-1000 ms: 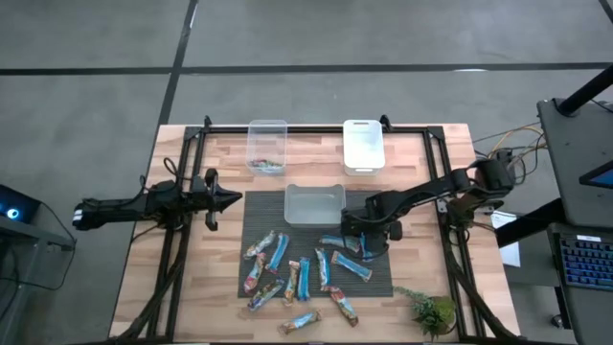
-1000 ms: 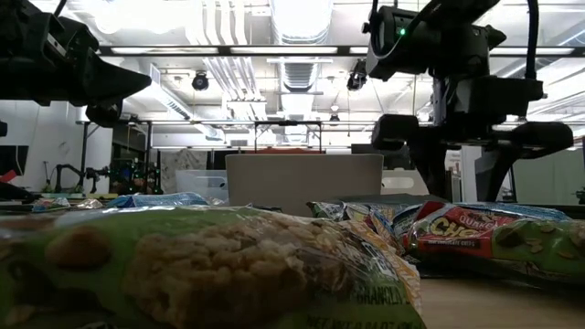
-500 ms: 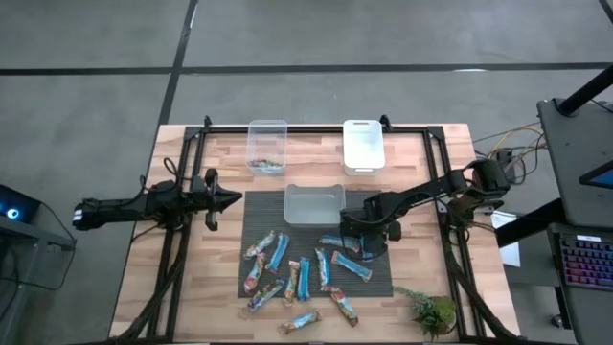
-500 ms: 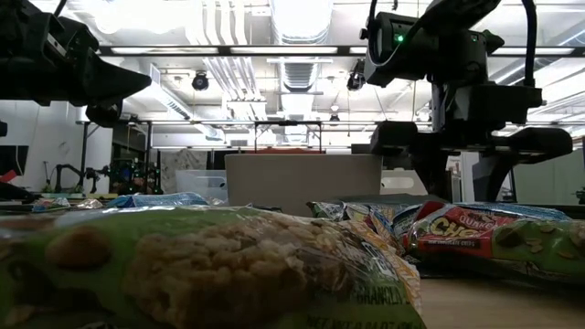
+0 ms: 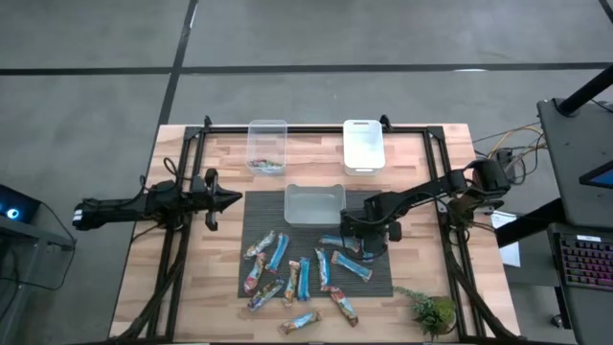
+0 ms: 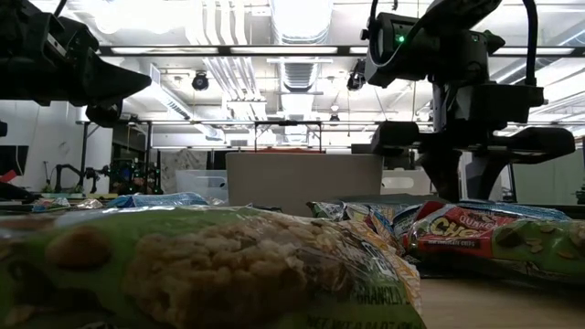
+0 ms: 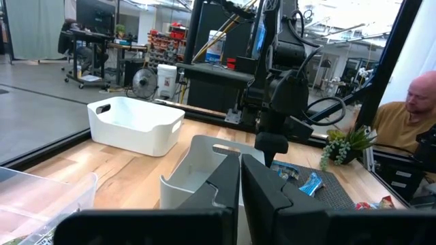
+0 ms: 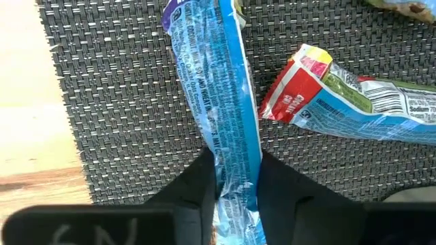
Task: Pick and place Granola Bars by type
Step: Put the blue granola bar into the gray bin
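Several granola bars (image 5: 297, 278) in blue and in multicoloured wrappers lie scattered on the dark woven mat (image 5: 259, 216). My right gripper (image 5: 367, 245) points down at the mat's right part, shut on a blue granola bar (image 8: 216, 88) that lies flat on the mat. A red, green and blue bar (image 8: 340, 102) lies just beside it. My left gripper (image 5: 230, 198) waits shut at the table's left, level above the wood, with nothing in it. My right gripper (image 8: 235, 170) pinches the blue bar's two long edges (image 8: 235, 153) between its two fingers, toward the bar's far end. The fingers come from above, pointing down, and lie across the bar. The bar lies flat on the mat.
A clear tub (image 5: 314, 203) stands at the mat's far edge. At the far side stand a clear tub (image 5: 267, 144) with a few bars in it and a white tub (image 5: 363, 144). A small green plant (image 5: 431, 311) sits at the near right corner.
My right gripper has stayed over the same spot and has shut its fingers onto the blue bar, which still lies on the mat.
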